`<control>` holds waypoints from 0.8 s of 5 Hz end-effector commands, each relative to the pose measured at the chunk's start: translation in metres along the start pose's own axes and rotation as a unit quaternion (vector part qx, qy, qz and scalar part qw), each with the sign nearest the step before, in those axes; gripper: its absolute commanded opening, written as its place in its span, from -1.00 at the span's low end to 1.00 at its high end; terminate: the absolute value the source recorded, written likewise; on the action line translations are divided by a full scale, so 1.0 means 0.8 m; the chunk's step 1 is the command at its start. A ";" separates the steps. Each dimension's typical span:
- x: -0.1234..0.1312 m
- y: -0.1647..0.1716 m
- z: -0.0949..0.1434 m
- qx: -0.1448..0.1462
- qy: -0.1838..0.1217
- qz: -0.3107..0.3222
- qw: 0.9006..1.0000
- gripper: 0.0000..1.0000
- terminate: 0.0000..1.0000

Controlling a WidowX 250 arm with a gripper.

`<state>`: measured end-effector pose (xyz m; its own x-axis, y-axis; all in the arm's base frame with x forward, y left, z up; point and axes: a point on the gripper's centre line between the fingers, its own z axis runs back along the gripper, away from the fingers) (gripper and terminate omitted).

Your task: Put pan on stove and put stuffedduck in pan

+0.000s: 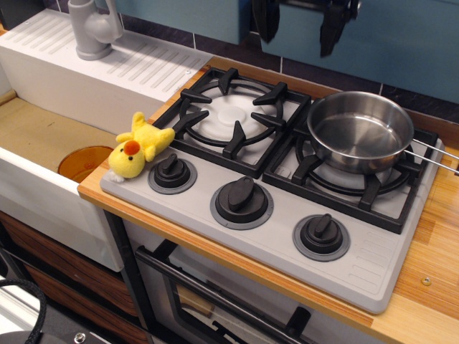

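Note:
The shiny steel pan (360, 130) stands empty on the right grate of the grey stove (373, 269), its wire handle pointing right. The yellow stuffedduck (138, 145) lies on the stove's front left corner, beside the left knob (172, 172). My gripper (300, 20) hangs open at the top edge of the view, high above the back of the stove, between the two burners. Its two black fingers are spread wide with nothing between them. It is far from both the duck and the pan.
A white sink (43, 143) with a grey tap (93, 29) and an orange disc (82, 161) lies left of the stove. The left burner (233, 115) is bare. A blue wall stands behind. An oven door (229, 301) is below the wooden counter (430, 287).

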<state>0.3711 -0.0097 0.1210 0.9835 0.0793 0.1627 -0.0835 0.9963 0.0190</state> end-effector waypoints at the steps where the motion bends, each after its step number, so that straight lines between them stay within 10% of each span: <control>1: -0.001 -0.018 -0.039 0.016 -0.072 0.013 0.997 1.00 -1.00; 4: -0.016 -0.031 -0.064 0.025 -0.099 0.018 0.995 1.00 -1.00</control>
<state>0.3620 -0.0328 0.0546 0.9440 0.1084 0.3118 -0.1357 0.9885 0.0671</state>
